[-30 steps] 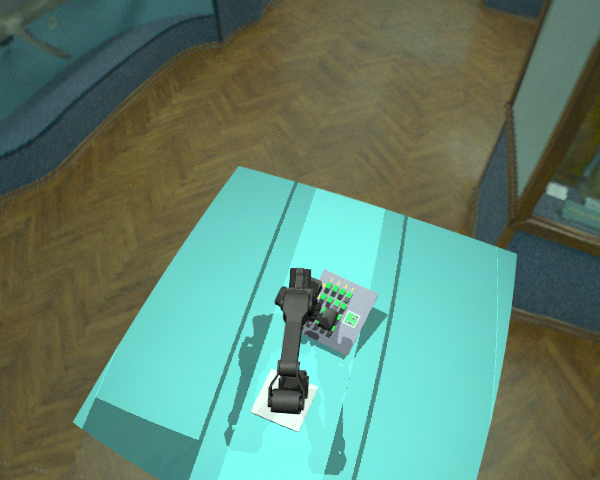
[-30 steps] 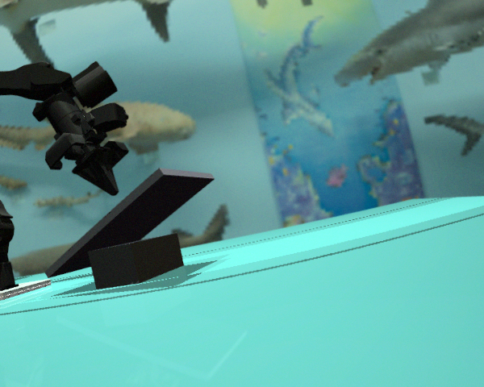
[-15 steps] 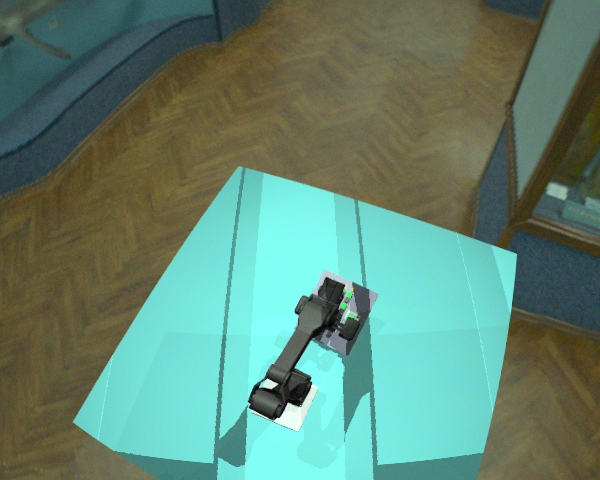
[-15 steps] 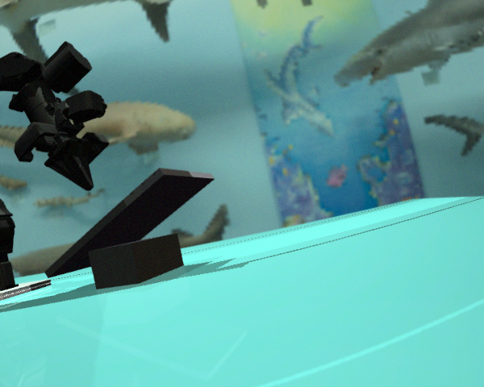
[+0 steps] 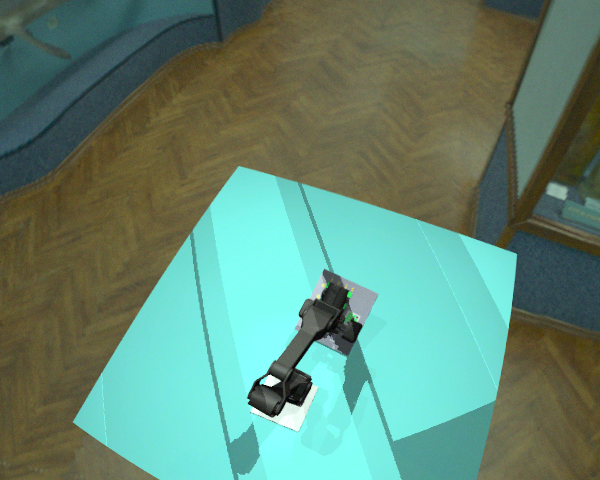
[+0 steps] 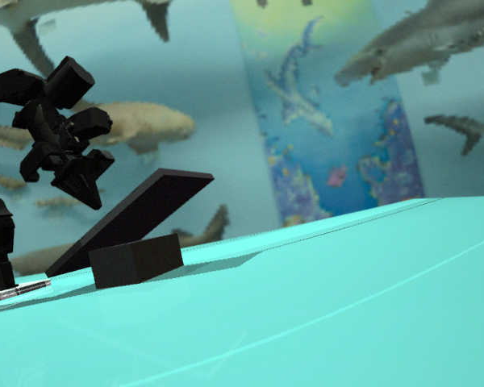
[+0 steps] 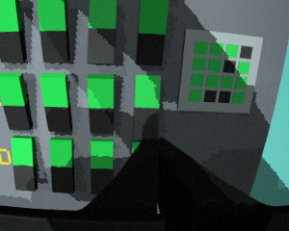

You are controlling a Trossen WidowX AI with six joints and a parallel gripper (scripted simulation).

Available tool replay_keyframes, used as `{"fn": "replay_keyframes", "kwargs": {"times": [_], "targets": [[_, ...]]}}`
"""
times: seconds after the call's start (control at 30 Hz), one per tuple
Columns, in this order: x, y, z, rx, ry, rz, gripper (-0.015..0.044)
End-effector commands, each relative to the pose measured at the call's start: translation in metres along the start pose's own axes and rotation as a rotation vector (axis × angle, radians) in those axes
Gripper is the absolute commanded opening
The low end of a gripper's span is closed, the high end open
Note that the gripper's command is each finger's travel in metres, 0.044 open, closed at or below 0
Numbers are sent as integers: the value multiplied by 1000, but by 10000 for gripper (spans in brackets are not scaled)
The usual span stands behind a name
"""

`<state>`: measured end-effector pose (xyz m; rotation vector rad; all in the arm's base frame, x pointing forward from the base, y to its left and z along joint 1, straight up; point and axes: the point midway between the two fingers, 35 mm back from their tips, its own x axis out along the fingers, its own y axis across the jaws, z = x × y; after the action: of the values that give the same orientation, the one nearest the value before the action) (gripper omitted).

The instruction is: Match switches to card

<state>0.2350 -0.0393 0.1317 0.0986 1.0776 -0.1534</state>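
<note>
counter [image 5: 445,320]: I am seeing the turquoise slab filling the lower middle of the top view, carrying the arm's base and the tilted panel.
arm [image 5: 300,346]: I am reaching it from the lower centre of the top view up over the panel.
panel [image 7: 248,0]: it is lying as a grey slope across most of the wrist view; from the exterior view it is leaning as a dark slab at lower left.
switches [image 7: 55,92]: I am reading them as rows of green-over-dark rockers in the left half of the wrist view; the nearest row's right end is hidden behind the tool.
card [image 7: 222,72]: it is sitting right of centre in the wrist view, mostly green squares with a few dark ones toward its right and bottom.
tool [image 6: 93,200]: I am holding it pinched together with nothing in it, hovering just off the panel face near the lower right of the grid.
step: I judge I am lining up on a switch beside the card.
next move: I think it is calling for a short push onto that rocker's raised end, touching no neighbour.
</note>
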Motion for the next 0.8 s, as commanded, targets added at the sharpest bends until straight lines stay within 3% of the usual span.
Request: {"fn": "replay_keyframes", "kwargs": {"times": [0.0, 0.77], "targets": [[3, 0, -3, -5, 7, 3, 0], [27, 0, -3, -5, 6, 3, 0]]}}
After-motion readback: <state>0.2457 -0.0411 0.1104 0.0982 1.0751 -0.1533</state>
